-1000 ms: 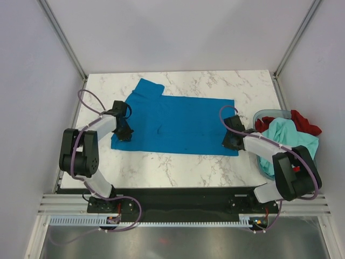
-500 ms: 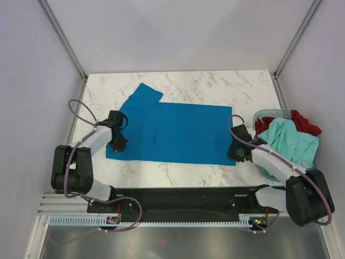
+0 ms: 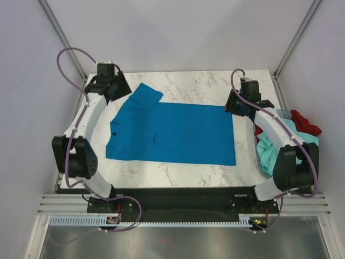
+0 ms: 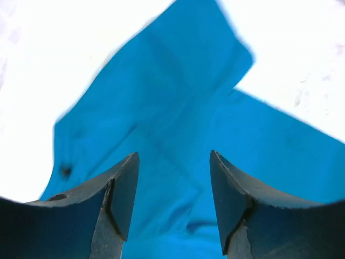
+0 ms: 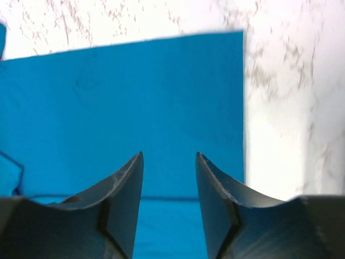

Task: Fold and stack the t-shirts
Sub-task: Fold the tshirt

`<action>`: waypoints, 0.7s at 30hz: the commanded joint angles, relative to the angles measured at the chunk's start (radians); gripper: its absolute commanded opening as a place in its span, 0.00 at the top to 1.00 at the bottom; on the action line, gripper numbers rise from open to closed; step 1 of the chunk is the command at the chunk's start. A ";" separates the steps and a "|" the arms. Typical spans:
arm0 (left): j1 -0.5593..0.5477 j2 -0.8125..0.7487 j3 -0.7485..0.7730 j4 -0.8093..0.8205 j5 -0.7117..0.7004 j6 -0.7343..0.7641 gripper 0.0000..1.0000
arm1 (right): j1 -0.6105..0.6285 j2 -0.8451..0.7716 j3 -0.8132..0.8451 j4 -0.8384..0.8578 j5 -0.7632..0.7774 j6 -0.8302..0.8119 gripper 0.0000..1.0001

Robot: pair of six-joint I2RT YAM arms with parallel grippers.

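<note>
Left claw (image 4: pixel 172 157): spread apart, empty, by the sleeve of the vivid blue fabric t-shirt (image 3: pixel 178 132), upper left.
Right claw (image 5: pixel 169 155): spread apart, empty, by its upper-right hem corner.
White marbled desk (image 3: pixel 178 172): blue shirt flat at centre.
Pale mint-teal t-shirt (image 3: pixel 268 151), red t-shirt (image 3: pixel 304 122): heaped, right edge.

The left black two-finger gripper (image 3: pixel 119 89) hangs by the far left corner of the surface (image 3: pixel 188 86), fingers parted and empty. The right black two-finger gripper (image 3: pixel 236 105) hangs likewise by the far right corner.

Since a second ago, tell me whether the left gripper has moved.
Yes. The left gripper has moved from the blue shirt's near left corner to the far left corner of the table, and it is open.
</note>
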 commanded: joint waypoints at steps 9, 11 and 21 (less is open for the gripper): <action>0.065 0.659 0.676 0.091 0.298 0.313 0.38 | -0.134 0.307 0.283 0.053 -0.151 -0.190 0.35; 0.074 0.764 0.777 0.091 0.310 0.308 0.38 | -0.157 0.368 0.336 0.057 -0.162 -0.196 0.49; 0.094 1.044 1.040 0.094 0.348 0.333 0.37 | -0.196 0.554 0.448 0.046 -0.216 -0.256 0.51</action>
